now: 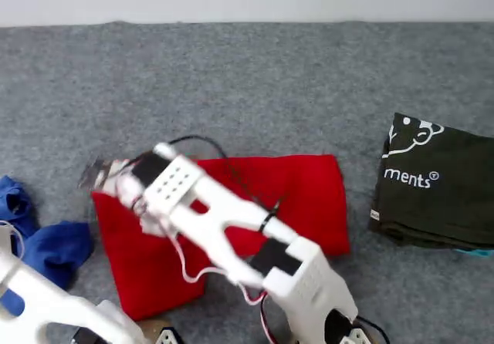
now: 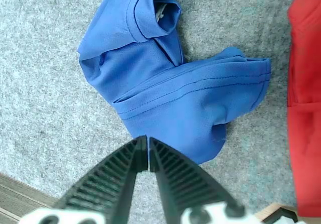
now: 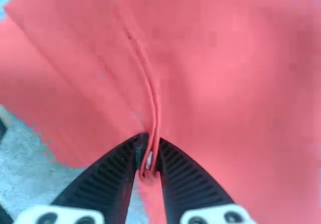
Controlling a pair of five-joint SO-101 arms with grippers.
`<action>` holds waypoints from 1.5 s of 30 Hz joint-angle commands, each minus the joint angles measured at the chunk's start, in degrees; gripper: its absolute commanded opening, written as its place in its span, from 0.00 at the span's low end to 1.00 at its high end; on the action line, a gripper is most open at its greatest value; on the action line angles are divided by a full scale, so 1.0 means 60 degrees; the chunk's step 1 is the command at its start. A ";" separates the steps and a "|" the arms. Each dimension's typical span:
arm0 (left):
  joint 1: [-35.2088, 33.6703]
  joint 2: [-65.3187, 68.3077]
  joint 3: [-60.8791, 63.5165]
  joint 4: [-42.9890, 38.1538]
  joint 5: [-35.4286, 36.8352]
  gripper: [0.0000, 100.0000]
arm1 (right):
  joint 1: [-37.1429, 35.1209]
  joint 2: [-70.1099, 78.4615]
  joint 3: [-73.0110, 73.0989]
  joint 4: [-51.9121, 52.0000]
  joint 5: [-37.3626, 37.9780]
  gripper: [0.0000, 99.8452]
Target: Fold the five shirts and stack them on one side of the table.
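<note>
A red shirt (image 1: 301,197) lies partly folded at the table's middle. My right arm stretches across it, and the right gripper (image 1: 104,176) sits at the shirt's far-left corner. In the right wrist view that gripper (image 3: 149,151) is shut on a raised fold of the red shirt (image 3: 225,83). A crumpled blue shirt (image 1: 54,247) lies at the left edge. My left gripper (image 2: 149,151) hangs shut just above the blue shirt (image 2: 170,103), with nothing between its fingers. The red shirt's edge (image 2: 306,108) lies beside the blue one.
A folded dark green shirt with white print (image 1: 436,182) tops a stack at the right side, with a sliver of light blue cloth (image 1: 475,251) under it. Grey felt (image 1: 247,82) covers the table. The table's wooden edge (image 2: 15,199) lies near the left arm.
</note>
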 commanded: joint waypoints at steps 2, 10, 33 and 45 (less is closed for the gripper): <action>0.0029 -0.0293 -0.0139 0.0059 0.0000 0.01 | 0.1106 0.0110 -0.0527 0.0022 0.0088 0.01; 0.0044 -0.0293 -0.0139 0.0044 0.0000 0.01 | 0.0930 0.0872 -0.0615 0.0242 0.0029 0.12; 0.0044 -0.0293 -0.0139 0.0059 -0.0015 0.01 | -0.1077 0.1458 -0.2842 0.0022 -0.0234 0.10; 0.0029 -0.0293 -0.0168 0.0088 -0.0029 0.01 | 0.0242 0.2952 -0.3385 -0.2762 0.1011 0.01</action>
